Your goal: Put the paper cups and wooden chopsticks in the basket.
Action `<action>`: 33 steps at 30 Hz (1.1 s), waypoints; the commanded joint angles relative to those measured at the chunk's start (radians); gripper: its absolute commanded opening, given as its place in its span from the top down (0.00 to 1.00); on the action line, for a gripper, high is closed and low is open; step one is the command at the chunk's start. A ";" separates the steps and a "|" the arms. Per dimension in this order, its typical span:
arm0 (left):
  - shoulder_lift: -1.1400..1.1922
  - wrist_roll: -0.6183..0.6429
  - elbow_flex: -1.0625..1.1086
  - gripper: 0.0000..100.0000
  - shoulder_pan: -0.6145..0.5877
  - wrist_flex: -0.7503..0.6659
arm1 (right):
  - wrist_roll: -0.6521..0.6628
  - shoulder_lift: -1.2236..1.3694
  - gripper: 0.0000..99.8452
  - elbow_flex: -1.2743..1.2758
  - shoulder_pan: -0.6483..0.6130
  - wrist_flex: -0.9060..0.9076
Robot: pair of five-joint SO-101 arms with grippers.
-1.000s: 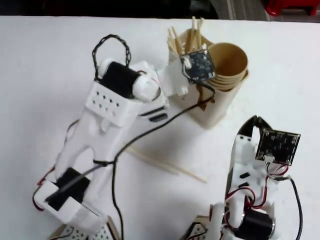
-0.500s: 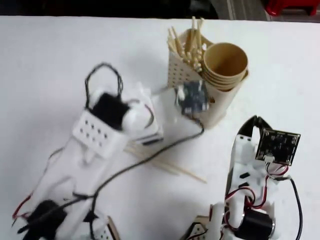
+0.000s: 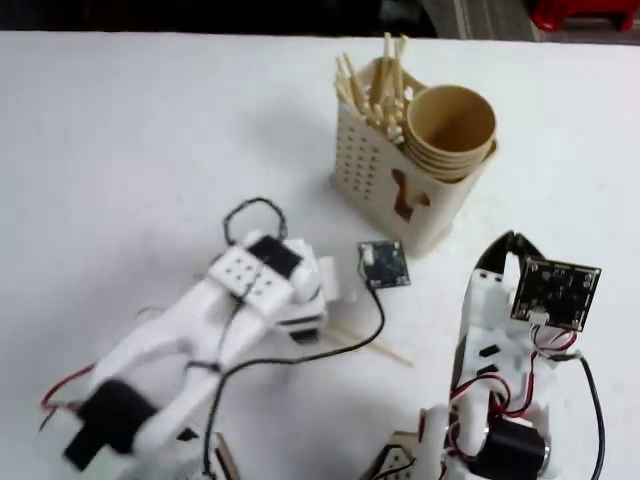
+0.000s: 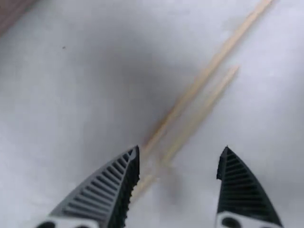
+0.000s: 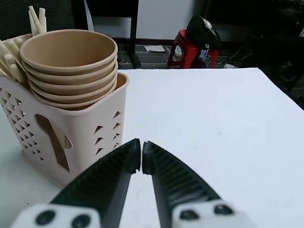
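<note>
Looking at one loose pair of wooden chopsticks, flat on the tabletop near the basket, on the arms' side of it, lying side by side and almost touching. Reading left jaws as spread wide, straddling one end of the pair, gripping nothing. Reading right jaws as pressed together and empty, parked just beside the basket. Noting paper cups nested in a stack in one side of the basket, and a bundle of chopsticks standing upright in the other. Judging handling: light, stiff, thin, smooth wood, likely to roll or scissor apart under a pinch, and sitting low on the tabletop with little to bite on. Best taken both at once, across their width, nearer the middle than the end, to avoid tipping on the lift. Hard to make out: one stick's far end cut off at the wrist view's edge, much of the pair hidden under the left arm and its camera board from above, and cannot tell whether jaw tips touch the tabletop.
</note>
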 commanded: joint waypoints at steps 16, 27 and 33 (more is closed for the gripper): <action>0.588 -0.011 -0.473 0.98 0.054 0.118 | 0.002 -0.013 0.98 -0.009 0.007 -0.016; 0.542 -0.003 -0.500 0.98 0.027 0.230 | 0.002 -0.013 0.98 -0.009 0.007 -0.016; 0.384 -0.003 -0.500 0.98 0.007 0.313 | 0.002 -0.013 0.98 -0.009 0.005 -0.016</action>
